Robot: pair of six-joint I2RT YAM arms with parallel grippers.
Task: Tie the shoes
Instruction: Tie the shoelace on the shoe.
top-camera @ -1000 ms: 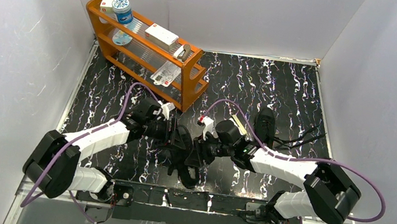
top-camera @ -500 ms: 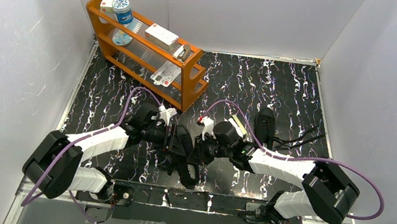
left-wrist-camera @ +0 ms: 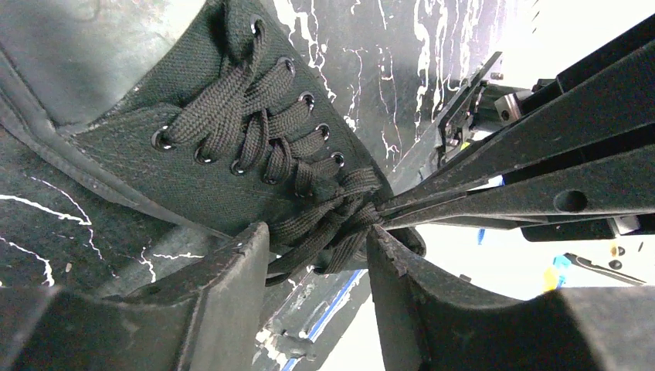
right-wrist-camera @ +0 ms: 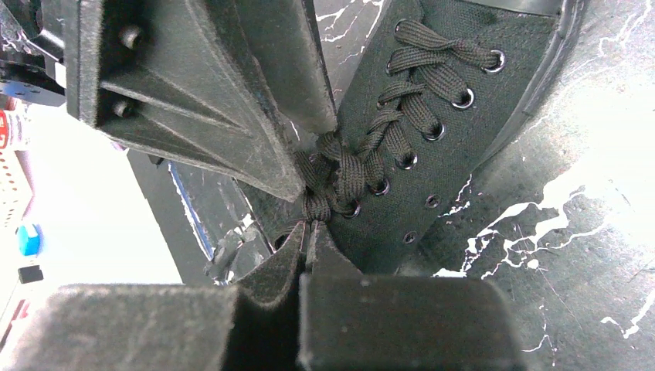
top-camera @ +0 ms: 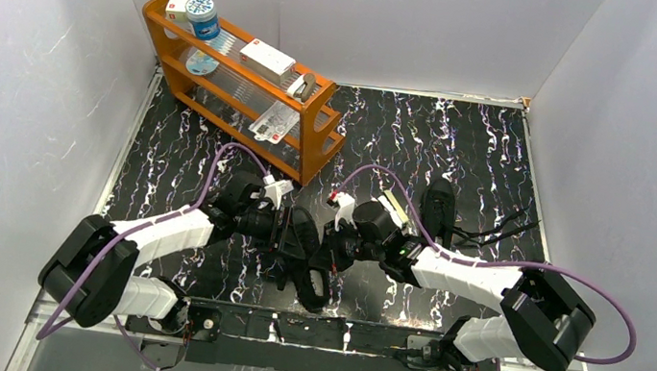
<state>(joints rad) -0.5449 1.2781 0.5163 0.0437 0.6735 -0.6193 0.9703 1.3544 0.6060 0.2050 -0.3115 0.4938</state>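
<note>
At the near edge a metal rail [top-camera: 314, 331] carries both arm bases, and purple cables [top-camera: 611, 322] loop out from the arms. The table [top-camera: 466, 147] is glossy black with white marble veins.

Taking the table as a dial in the top view, one black shoe [left-wrist-camera: 224, 178] lies near 6 o'clock, between the two arms. The left gripper [left-wrist-camera: 318, 255] reaches in from 9 o'clock. Its jaws stand apart, with the bunched laces [left-wrist-camera: 324, 224] lying in the gap. The right gripper [right-wrist-camera: 309, 232] comes from 3 o'clock. Its jaws are pressed together, tips nipped on the same lace bundle at the top of the eyelets.

The second shoe [top-camera: 439, 206] sits toward 3 o'clock, apart from the first, with its loose laces [top-camera: 493, 230] trailing right across the table.

At 11 o'clock an orange rack [top-camera: 321, 141] stands at an angle and holds a white box [top-camera: 267, 60] and a blue-capped jar [top-camera: 201, 12].

Plain white walls close the space: the left wall [top-camera: 19, 84], the back wall [top-camera: 358, 15] and the right wall [top-camera: 641, 142].
</note>
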